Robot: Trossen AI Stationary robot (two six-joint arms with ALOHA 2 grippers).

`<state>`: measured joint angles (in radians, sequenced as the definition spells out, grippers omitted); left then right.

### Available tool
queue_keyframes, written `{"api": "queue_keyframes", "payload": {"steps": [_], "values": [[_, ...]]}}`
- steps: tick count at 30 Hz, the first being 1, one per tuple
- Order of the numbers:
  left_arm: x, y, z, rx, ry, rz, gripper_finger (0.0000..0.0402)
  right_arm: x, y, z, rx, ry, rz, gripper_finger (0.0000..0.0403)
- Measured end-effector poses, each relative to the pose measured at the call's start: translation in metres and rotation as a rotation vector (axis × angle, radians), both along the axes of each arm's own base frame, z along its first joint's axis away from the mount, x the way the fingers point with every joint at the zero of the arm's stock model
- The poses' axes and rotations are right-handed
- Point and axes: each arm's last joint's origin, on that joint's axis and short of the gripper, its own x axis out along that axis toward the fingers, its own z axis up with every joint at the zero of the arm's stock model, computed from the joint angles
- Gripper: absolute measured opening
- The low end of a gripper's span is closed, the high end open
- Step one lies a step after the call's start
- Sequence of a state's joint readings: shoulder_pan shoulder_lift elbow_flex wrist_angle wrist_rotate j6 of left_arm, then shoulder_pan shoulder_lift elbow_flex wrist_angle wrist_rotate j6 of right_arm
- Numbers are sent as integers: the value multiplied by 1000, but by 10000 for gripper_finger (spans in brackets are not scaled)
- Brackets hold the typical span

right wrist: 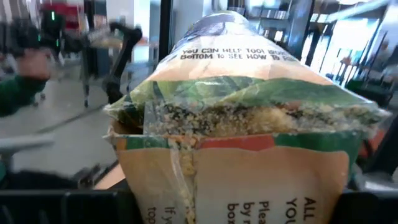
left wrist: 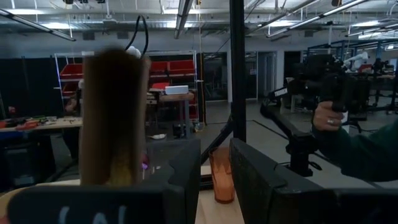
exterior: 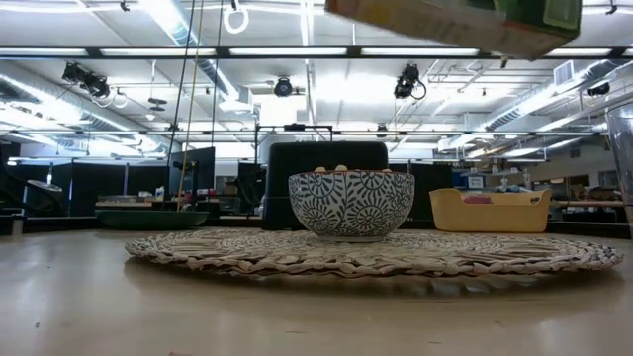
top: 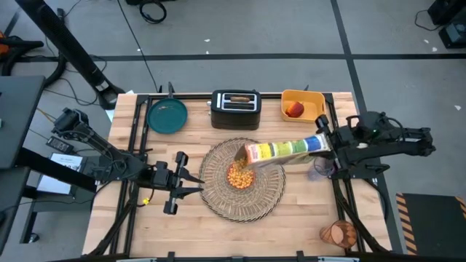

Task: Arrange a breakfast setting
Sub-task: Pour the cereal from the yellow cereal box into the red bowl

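Over the middle of the desk (top: 124, 145) I hold a cereal box (top: 284, 151) tipped on its side, my right gripper (top: 325, 149) closed around its far end, the open mouth pointing down at the small cereal bowl (top: 241, 175). That bowl sits at the centre of the round woven straw placemat (top: 271, 193) and is already full of orange-yellow cereal; from the low view its blue-and-white patterned wall (exterior: 351, 203) stands upright on the mat, with the box's underside (exterior: 455, 22) hanging above it. From my right wrist the box's taped cardboard end (right wrist: 249, 102) fills the view, crumbs gathered against the tape.

My left gripper (top: 188, 182) hovers just beside the placemat's left edge, its fingers parted and holding nothing.

Along the back of the desk, the dark teal plate (top: 167, 116) lies at the left, the black toaster (top: 235, 109) stands in the middle, and the yellow bin (top: 302, 104) at the right holds the red fruit (top: 295, 109). The orange tumbler (top: 338, 233) lies near the front right corner, well apart from the mat. Something small and bluish (top: 321, 168) lies under my right arm; I cannot tell what it is.

Beyond the desk, my left wrist view shows a person's hand (left wrist: 326, 116) on a control arm.
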<state>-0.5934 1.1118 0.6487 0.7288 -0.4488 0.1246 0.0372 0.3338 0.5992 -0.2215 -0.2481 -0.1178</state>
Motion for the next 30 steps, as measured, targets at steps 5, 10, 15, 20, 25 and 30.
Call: {"api": "queue_keyframes", "payload": {"steps": [5, 10, 15, 20, 25, 30], "values": [[0, 0, -1, 5, 9, 0, 94, -8, 0, 2, 9, -196, 7, 171], [4, 6, -3, 10, 29, 28, 94, -8, 0, -4, 33, -404, 16, 171], [19, 20, -11, 4, 65, 104, 94, 2, 0, -25, 82, -632, 27, 171], [40, 37, -21, -26, 56, 192, 94, 4, -1, -42, 121, -857, -4, 170], [62, 56, -33, -38, 18, 259, 109, 17, -1, -49, 131, -857, -8, 168], [83, 71, -42, -54, -64, 185, 168, 29, -1, -52, 134, -862, -35, 167]]}}
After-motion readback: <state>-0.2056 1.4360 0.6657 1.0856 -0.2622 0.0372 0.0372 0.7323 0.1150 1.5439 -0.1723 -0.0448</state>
